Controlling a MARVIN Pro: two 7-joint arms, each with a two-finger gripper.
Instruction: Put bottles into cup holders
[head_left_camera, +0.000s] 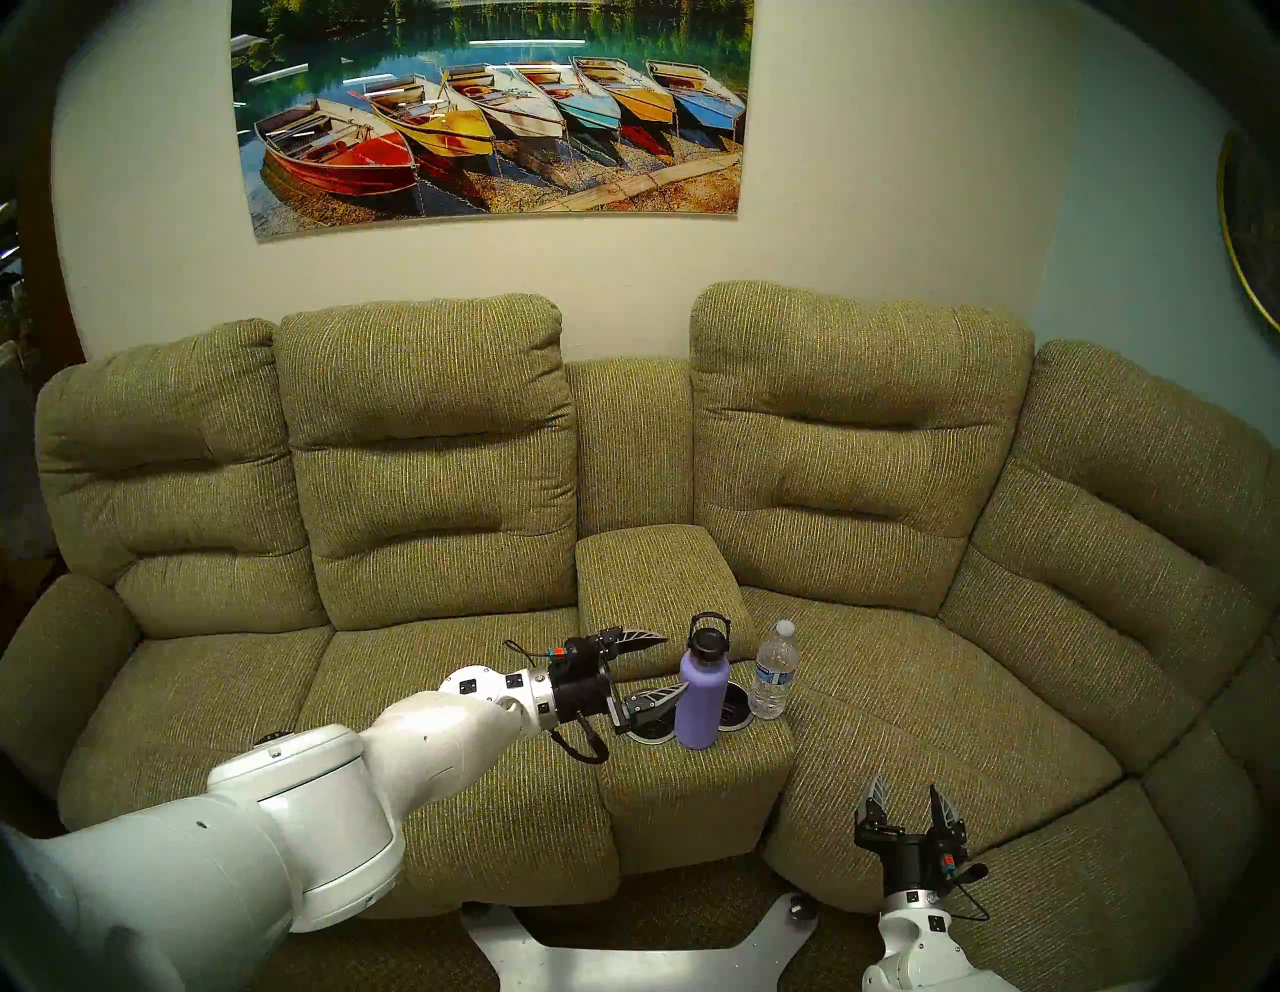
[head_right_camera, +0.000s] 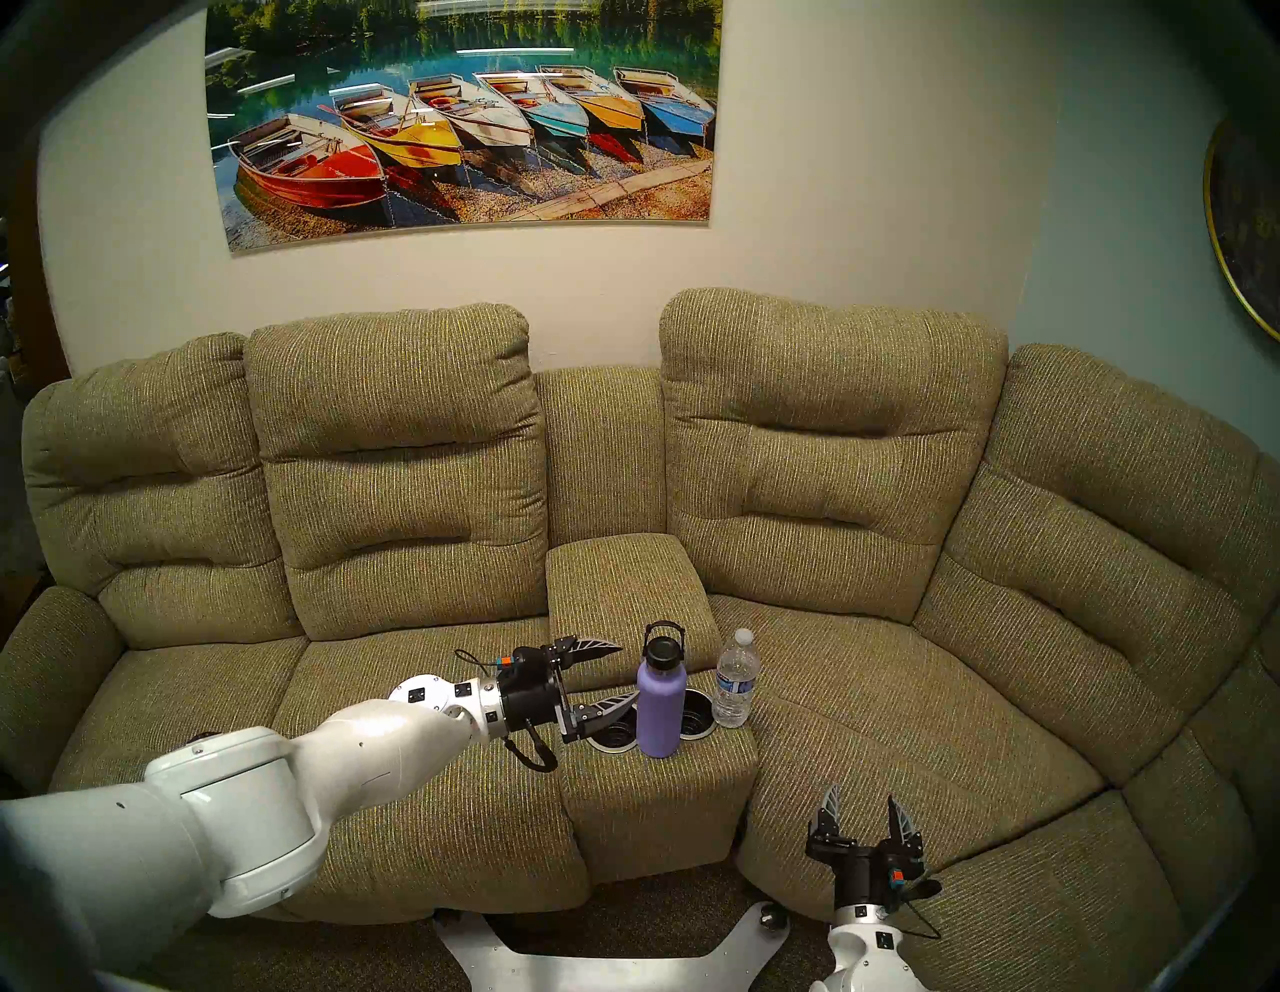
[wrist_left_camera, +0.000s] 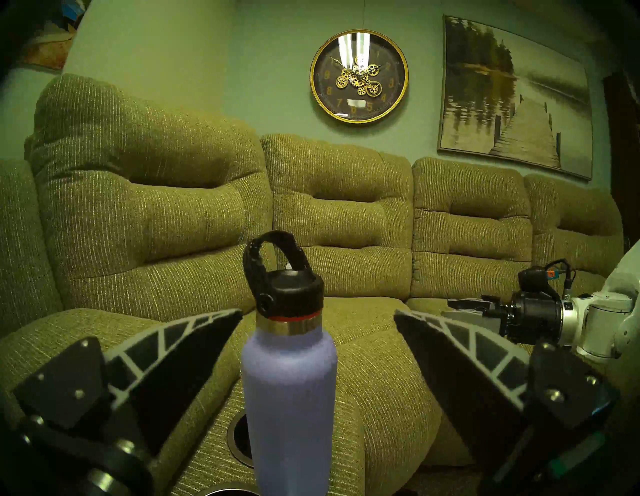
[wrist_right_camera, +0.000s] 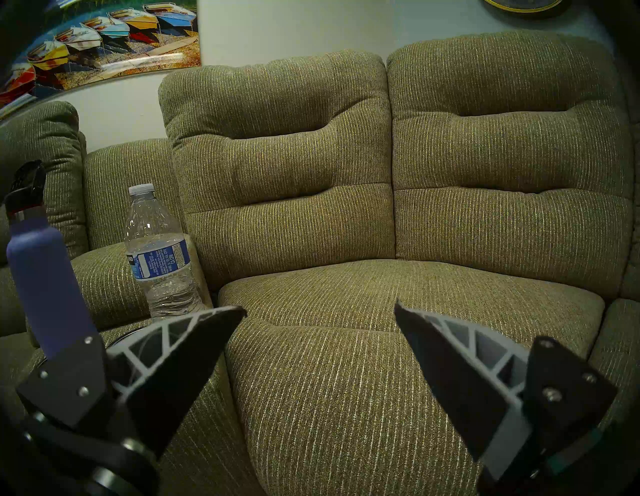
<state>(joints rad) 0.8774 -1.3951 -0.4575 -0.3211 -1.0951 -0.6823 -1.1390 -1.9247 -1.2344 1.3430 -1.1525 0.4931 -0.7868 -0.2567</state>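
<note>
While the big olive-green sectional sofa (head_left_camera: 429, 485) pretty much filled the room, the action was all on its center console (head_left_camera: 692, 776), the padded bit between two seats. Above it a boat picture (head_left_camera: 495, 111) hung on the wall, and the left wrist view also caught a gold-rimmed clock (wrist_left_camera: 359, 76) and a misty pier print (wrist_left_camera: 516, 100). The left arm (head_left_camera: 277, 831) reached in from the side toward the console, and the left gripper (head_left_camera: 675, 659) had its jaws spread wide, one finger behind and one in front, with the tips just short of the lavender flask (head_left_camera: 701, 700) and not touching it as far as I could tell. That flask stood upright on the fabric strip between the two cup holders, so not in either one: the left cup holder (head_left_camera: 651, 733) sat partly under the near finger, and the right cup holder (head_left_camera: 738, 708) peeked out behind the flask. The clear water bottle (head_left_camera: 774, 670) was upright too, just right of the right holder on the console's edge. The right gripper (head_left_camera: 907, 802) hung low over the front of the right seat cushion, well apart from both bottles, jaws open and holding nothing.
</note>
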